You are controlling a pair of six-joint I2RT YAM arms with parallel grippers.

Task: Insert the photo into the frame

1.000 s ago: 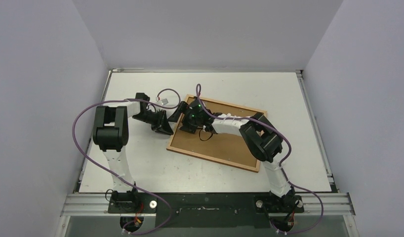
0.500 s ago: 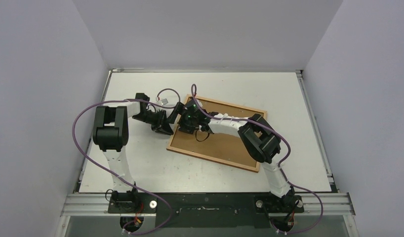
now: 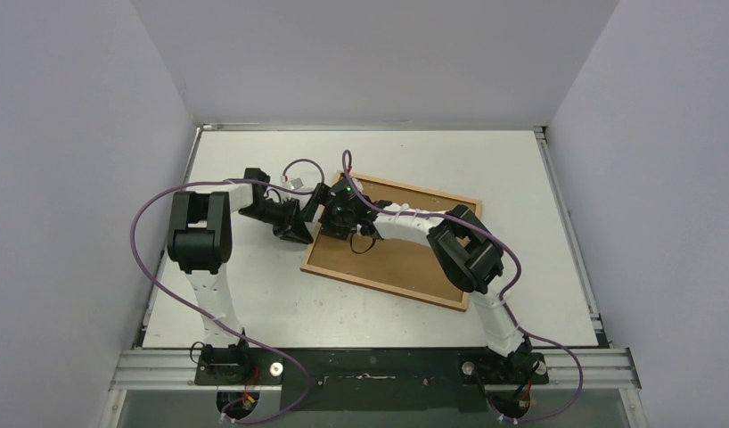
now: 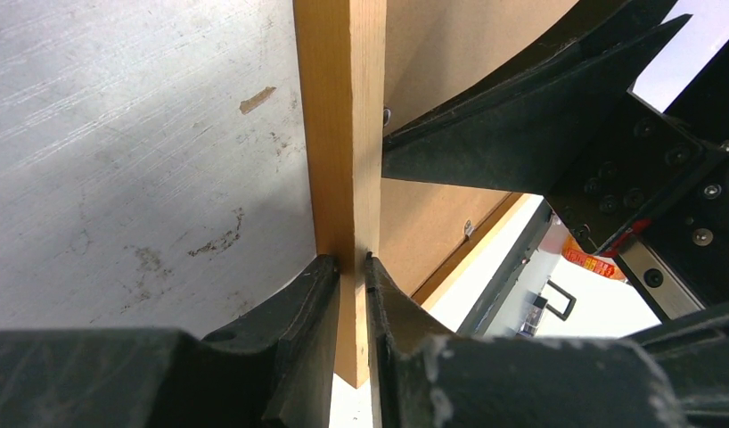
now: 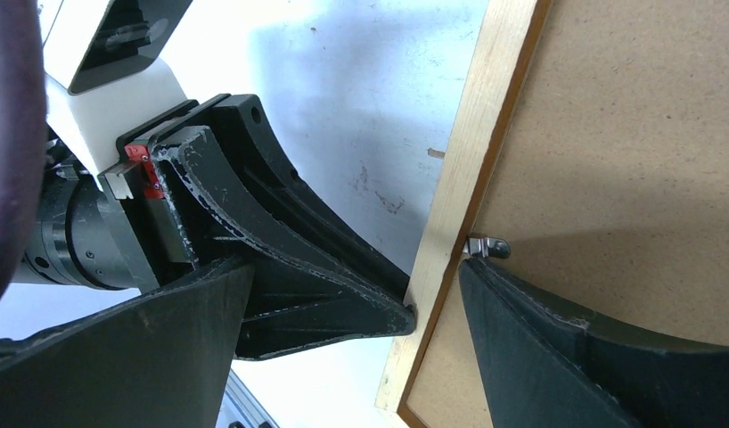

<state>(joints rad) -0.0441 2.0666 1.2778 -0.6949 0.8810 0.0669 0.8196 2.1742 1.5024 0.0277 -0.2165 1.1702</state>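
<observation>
Frame (image 4: 341, 134): back side up on counter (image 4: 120, 134), backing board (image 5: 628, 134) showing.
Left claw (image 4: 352, 267): clamped on frame's left moulding.
Right claw (image 5: 354, 272): spread wide, straddling same edge, one fingertip beside metal tab (image 5: 486, 245).

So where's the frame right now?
Top view: the frame lies centrally on the table, back up, its left edge pinched in the left gripper, right gripper open beside it.

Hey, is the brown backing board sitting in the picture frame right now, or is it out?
In. The backing board fills the frame right up to its inner edge, and a small metal clip reaches over it.
</observation>
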